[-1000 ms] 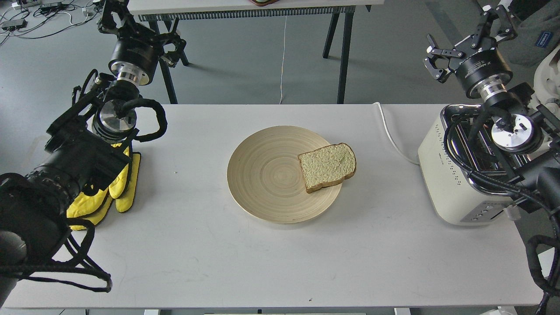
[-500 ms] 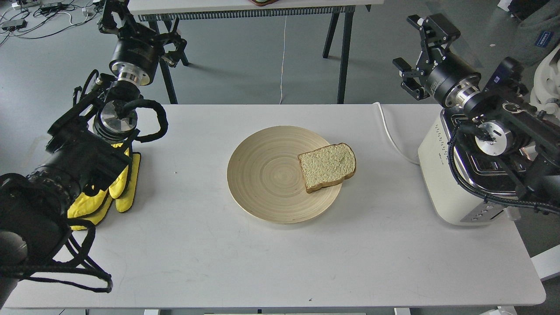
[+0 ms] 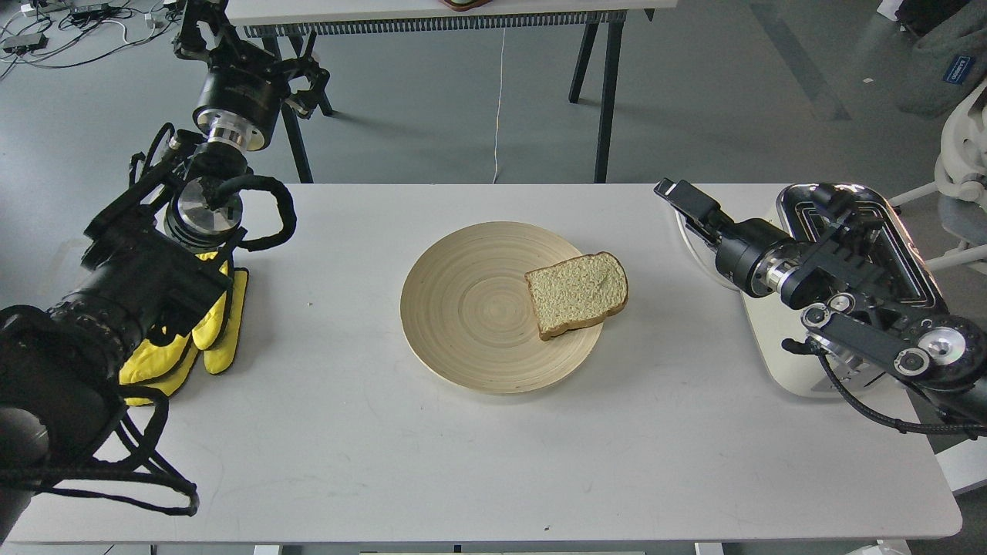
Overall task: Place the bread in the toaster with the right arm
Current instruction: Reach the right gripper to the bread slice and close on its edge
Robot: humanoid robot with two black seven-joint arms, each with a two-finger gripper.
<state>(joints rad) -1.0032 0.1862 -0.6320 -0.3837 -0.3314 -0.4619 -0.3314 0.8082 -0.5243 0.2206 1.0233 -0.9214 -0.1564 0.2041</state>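
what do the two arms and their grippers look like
Both arms are black with round silver joint caps and thick black sleeved cables looping alongside. The left arm is bulky, ending in a cylindrical wrist with a silver ring and a dark, angular left gripper. The right arm is slimmer, ending in a narrow black right gripper.

The right arm [image 3: 848,308] lies low and stretched leftward, its hand [image 3: 682,199] seen edge-on, fingers indistinguishable. The left arm [image 3: 131,277] is raised, its hand [image 3: 231,38] pointing away, grip unclear.
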